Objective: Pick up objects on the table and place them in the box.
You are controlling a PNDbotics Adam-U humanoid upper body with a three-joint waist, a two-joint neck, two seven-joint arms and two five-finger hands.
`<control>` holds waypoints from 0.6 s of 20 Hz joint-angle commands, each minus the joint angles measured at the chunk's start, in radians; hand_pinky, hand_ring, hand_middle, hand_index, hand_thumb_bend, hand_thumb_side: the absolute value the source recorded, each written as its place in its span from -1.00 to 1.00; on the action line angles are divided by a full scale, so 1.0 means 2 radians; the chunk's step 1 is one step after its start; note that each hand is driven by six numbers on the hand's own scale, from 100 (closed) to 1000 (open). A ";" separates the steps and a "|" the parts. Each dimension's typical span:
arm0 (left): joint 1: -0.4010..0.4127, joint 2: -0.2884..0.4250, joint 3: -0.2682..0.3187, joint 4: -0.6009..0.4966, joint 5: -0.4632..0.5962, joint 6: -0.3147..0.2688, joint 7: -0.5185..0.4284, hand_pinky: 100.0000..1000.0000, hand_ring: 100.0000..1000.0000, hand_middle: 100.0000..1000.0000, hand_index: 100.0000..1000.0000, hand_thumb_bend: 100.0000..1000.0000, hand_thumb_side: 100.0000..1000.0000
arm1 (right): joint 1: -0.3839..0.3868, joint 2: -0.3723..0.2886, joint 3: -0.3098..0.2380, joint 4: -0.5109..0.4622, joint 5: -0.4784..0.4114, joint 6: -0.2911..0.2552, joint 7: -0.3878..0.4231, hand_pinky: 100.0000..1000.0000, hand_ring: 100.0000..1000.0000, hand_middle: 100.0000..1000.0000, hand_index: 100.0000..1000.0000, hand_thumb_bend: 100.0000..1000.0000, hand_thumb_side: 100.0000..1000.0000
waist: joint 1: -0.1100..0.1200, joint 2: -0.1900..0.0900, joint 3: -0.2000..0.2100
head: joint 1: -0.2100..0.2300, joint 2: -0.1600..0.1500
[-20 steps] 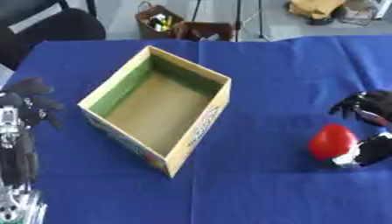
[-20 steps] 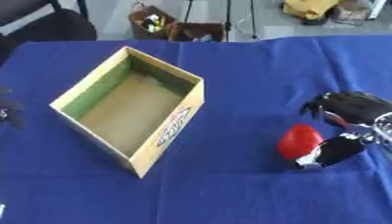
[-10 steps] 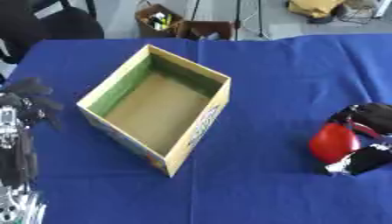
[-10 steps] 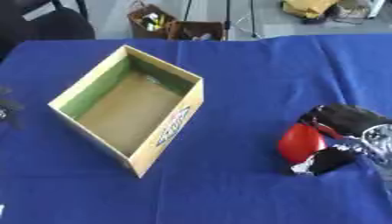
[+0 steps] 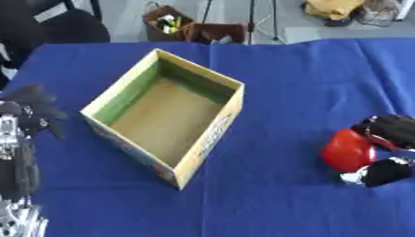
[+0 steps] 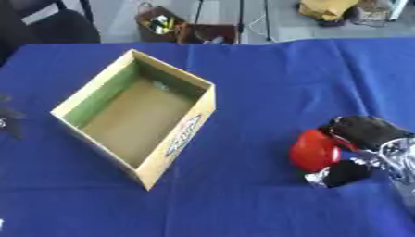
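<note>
Blue table [image 6: 243, 194] — red object [image 6: 314, 150] between fingers [image 6: 365, 129]

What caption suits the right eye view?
Robot's right hand closes around a red object beside an empty box.

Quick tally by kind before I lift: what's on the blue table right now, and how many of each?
Open cardboard box with green inner walls: 1, nothing inside it
Red rounded object: 1, with the right hand curled round it
Total: 2 things on the blue tablecloth
The left hand hangs at the left edge, holding nothing.
</note>
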 commanded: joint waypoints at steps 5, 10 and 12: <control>-0.003 0.005 0.002 -0.009 0.000 0.000 -0.001 -0.58 -0.12 0.04 0.45 -1.00 0.85 | -0.008 -0.007 0.001 -0.015 -0.029 0.009 -0.026 -0.34 -0.18 -0.16 0.50 -0.41 0.52 | -0.001 -0.006 0.000 | -0.002 -0.005; -0.003 0.004 0.002 -0.009 -0.001 0.000 -0.002 -0.58 -0.12 0.05 0.44 -1.00 0.85 | -0.010 -0.006 0.000 -0.020 -0.035 0.013 -0.040 -0.38 -0.20 -0.20 0.39 -0.78 0.46 | -0.001 -0.004 0.000 | -0.002 -0.006; -0.003 0.004 0.002 -0.009 -0.001 0.000 -0.002 -0.58 -0.12 0.05 0.44 -1.00 0.85 | -0.013 -0.007 -0.001 -0.022 -0.038 0.017 -0.052 -0.41 -0.22 -0.23 0.32 -0.96 0.47 | -0.001 -0.004 0.000 | -0.002 -0.006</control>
